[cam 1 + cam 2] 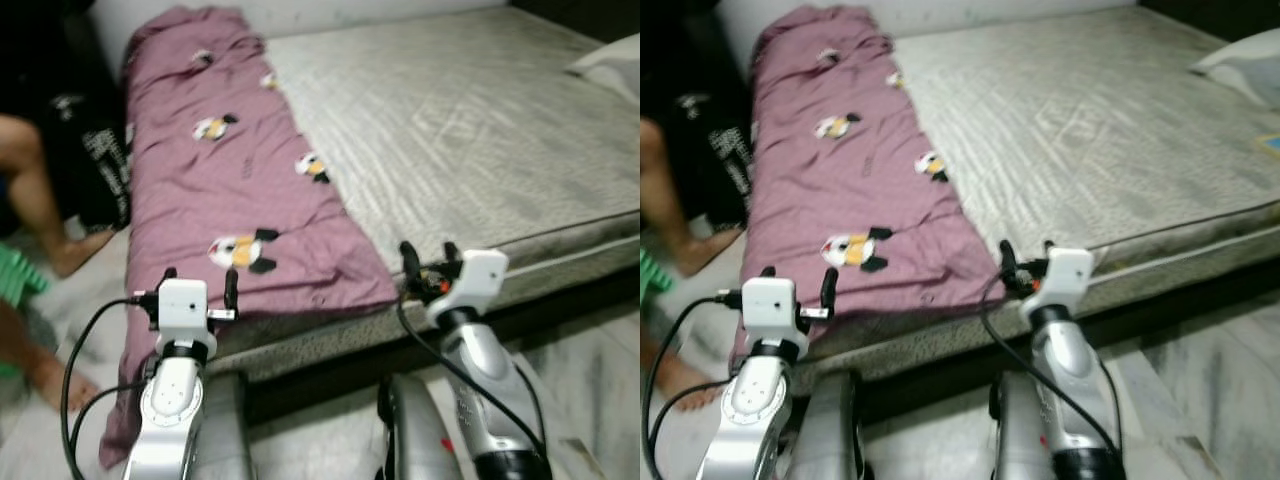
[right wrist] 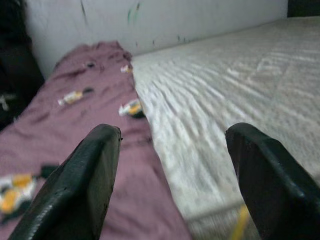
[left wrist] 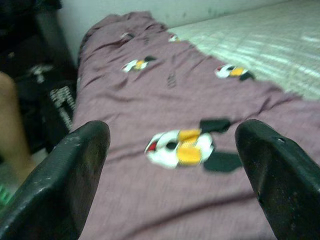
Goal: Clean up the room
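Now both claws hover spread wide at the near edge of the grey quilted mattress [image 1: 470, 120].

Along the mattress's left side lies a mauve blanket printed with small penguins [image 1: 215, 190] — its near end hangs over the edge. The left claw [image 1: 198, 284] points at that blanket; the right claw [image 1: 425, 262] faces the bare mattress beside it — neither holds anything. A person's bare leg [image 1: 35, 195] stands left of the mattress.

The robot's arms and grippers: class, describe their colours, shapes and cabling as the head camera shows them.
Both arms are silver, rounded tubes. Each ends in a white boxy wrist block carrying two long black fingers: the left gripper and the right gripper. Black cables loop from each wrist block down along the arm. The right wrist block shows a small orange-red spot.
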Motion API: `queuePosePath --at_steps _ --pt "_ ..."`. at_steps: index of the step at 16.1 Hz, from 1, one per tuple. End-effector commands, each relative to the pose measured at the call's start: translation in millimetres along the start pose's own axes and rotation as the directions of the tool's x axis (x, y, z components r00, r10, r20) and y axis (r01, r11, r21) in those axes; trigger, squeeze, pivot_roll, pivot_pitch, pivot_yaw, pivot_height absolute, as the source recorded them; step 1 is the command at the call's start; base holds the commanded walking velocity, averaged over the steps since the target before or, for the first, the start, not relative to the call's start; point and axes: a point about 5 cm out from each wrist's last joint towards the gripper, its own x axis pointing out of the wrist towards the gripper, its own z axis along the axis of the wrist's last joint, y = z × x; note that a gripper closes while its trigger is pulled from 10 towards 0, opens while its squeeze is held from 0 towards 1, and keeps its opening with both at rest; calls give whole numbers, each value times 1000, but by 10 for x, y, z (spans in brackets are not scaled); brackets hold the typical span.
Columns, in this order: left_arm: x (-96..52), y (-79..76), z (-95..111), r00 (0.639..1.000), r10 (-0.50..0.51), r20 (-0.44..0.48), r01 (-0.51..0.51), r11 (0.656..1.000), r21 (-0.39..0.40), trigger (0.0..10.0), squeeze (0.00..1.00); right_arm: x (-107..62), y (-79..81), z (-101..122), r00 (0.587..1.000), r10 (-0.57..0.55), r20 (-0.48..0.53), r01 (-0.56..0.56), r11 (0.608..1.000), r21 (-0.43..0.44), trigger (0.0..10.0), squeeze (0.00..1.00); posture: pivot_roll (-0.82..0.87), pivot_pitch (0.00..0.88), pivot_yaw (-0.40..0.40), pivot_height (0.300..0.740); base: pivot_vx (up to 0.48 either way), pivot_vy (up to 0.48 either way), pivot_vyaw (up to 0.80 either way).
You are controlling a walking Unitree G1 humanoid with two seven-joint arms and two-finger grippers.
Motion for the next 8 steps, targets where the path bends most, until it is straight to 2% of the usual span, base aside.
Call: queuePosePath --at_steps 1,4,8 --pt "46 -3 53 999 -3 33 2 1000 11 10000 0 70 57 83 1000 14 28 -14 1000 8 10000 0 -58 0 59 597 0 0 0" --pt "101 21 84 998 13 56 -14 1000 16 10000 0 84 45 86 1000 14 23 -14 1000 8 10000 0 -56 0 54 627 0 0 0" --pt "130 14 47 999 37 39 -38 999 20 10000 0 77 37 50 1000 11 12 -11 1000 6 10000 0 -51 0 49 657 0 0 0"
